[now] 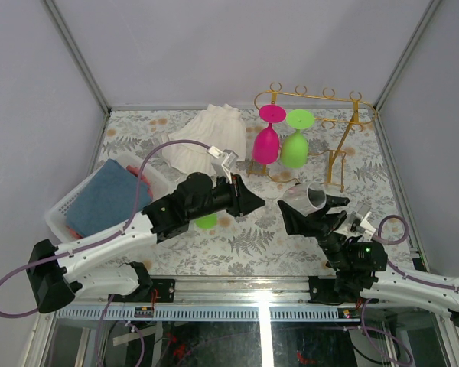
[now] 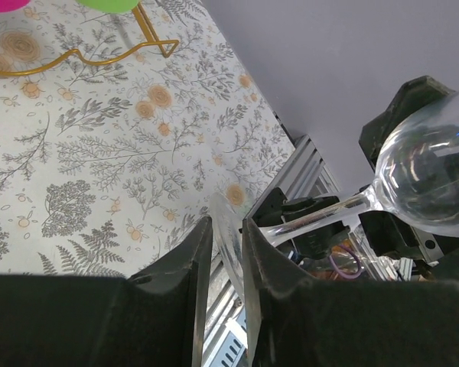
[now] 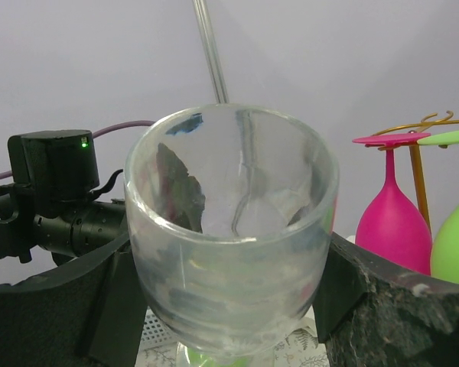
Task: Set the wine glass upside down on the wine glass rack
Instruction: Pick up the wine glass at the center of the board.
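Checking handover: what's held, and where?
Right fingers grip the clear wine glass by its bowl. Left fingers straddle its foot; firm contact can't be told.

We read no text, label, brand, number or sign anywhere; we find no legible marking in any view.

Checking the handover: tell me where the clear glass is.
Top view, right of centre, in front of the rack: the clear glass lies between the grippers, its bowl in the right gripper, its foot between the left gripper's fingers.
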Available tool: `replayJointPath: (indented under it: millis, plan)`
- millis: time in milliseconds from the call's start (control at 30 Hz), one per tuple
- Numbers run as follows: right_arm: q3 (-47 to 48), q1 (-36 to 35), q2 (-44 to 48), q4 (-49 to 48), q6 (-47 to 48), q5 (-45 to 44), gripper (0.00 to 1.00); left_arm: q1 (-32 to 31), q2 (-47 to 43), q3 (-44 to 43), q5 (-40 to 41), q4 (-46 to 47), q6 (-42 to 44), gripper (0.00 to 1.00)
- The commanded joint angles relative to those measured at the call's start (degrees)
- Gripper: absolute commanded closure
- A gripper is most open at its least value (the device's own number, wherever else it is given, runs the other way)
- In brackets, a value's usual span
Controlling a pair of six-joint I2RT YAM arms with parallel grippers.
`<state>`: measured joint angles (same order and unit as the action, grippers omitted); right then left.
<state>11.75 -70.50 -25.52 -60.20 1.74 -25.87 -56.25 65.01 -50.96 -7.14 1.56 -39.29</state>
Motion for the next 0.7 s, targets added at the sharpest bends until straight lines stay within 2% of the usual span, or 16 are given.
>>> replayJointPath:
  millis: [0, 33, 200, 667]
  plan:
    - [0.84, -0.23, 0.26, 0.31, 1.44, -0.24, 0.76, -0.55, -2.05, -2.25, 1.07, 0.79, 1.05, 1.0]
    - [0.71, -0.17, 0.41, 0.75, 1.42, -0.24, 0.71, -0.55, -2.42, -2.48, 1.69, 0.42, 1.1, 1.0]
    - [-0.29, -0.16, 1.4, 1.1, 1.09, -0.63, 0.61, -0.58, -4.12, -3.04, 3.32, 0.28, 0.58, 1.0]
    - [-1.29, -0.16, 4.05, 5.19, 0.25, -0.35, 0.42, -0.53, -5.43, -3.87, 5.75, -0.98, 0.33, 1.0]
